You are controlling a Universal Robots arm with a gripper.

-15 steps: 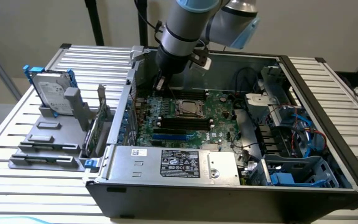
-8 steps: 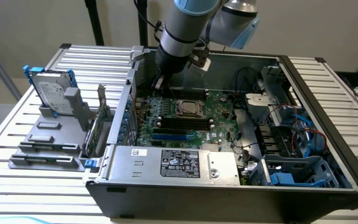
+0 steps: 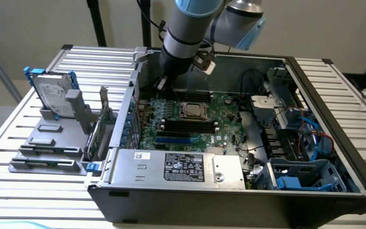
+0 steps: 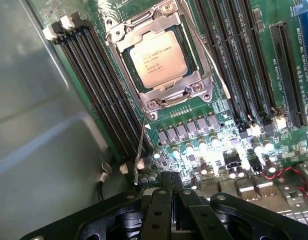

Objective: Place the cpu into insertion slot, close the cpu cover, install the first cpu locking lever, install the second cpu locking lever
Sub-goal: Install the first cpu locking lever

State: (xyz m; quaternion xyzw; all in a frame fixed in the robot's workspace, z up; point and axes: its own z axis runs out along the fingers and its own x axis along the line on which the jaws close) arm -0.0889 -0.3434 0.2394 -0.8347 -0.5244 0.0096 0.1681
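The cpu (image 4: 161,57), a pale silvery square with printed lettering facing up, is seated flat in the insertion slot (image 4: 192,53), framed by the cpu cover (image 4: 166,91); no long axis is shown. The claw (image 4: 171,200) is pressed together.

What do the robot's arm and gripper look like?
The arm is a round silver-grey tube with pale blue joint caps and a black lower section. The gripper is black, with flat jaws and small round screws on its body.
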